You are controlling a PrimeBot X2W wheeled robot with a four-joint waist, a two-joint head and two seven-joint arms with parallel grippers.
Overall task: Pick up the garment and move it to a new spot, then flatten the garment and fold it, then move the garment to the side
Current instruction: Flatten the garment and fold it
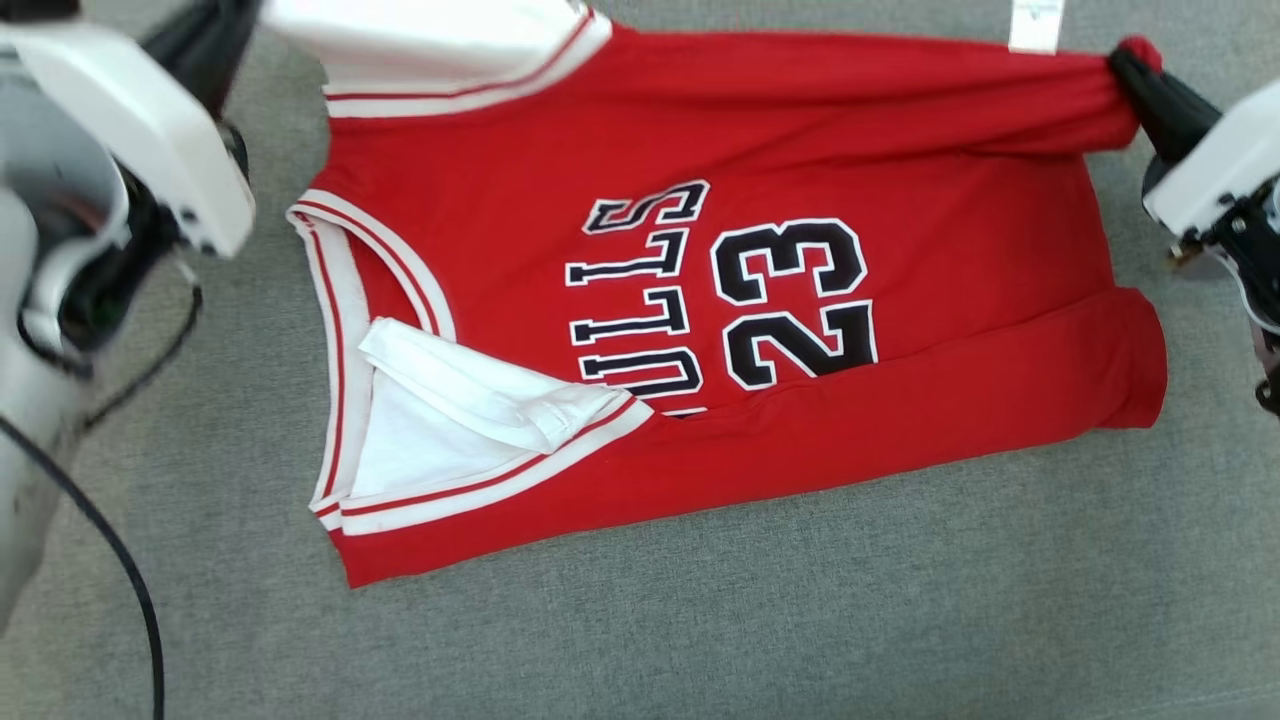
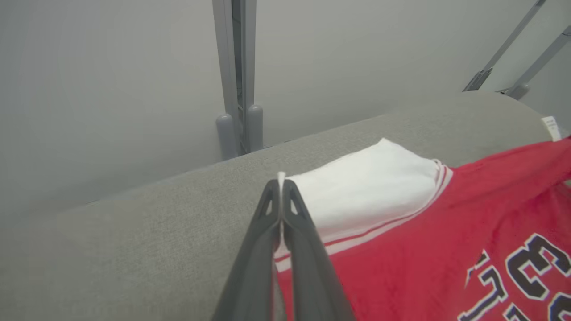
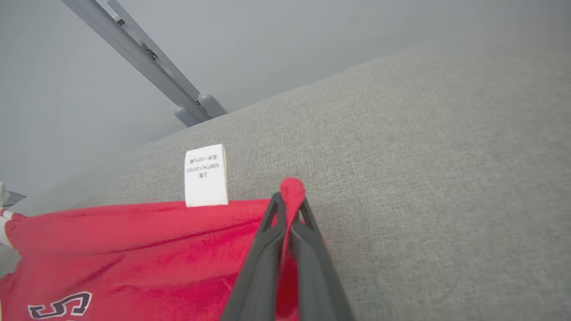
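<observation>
**A:** Where is the garment?

**B:** The red jersey (image 1: 900, 200) lies spread on the grey fabric surface (image 1: 700, 630). Its neck is toward the robot's left and its hem toward the right, with the black "23" and lettering facing up. The near long edge is folded over onto the front, and white lining shows at the near armhole.

**A:** What are the grippers doing?

**B:** The left gripper (image 2: 281, 189) is pinched tight on the white edge at the far shoulder corner. The right gripper (image 3: 290, 203) is clamped on a bunch of red cloth at the far hem corner. The far edge runs taut between them.

**A:** How many of each thing?

**B:** One jersey and two grippers. One white care label (image 3: 205, 175) sticks out from the far edge beside the right gripper. One black cable (image 1: 120, 560) runs along the robot's left side.

**A:** What about the room?

**B:** The wrist views look past the surface's rounded far edge to a plain grey wall (image 2: 111, 67). Grey metal struts (image 2: 236, 67) stand against it, one upright post and two slanted bars. The head view lays out most of the jersey. The right wrist view brings up print on the label, too small to read.
</observation>
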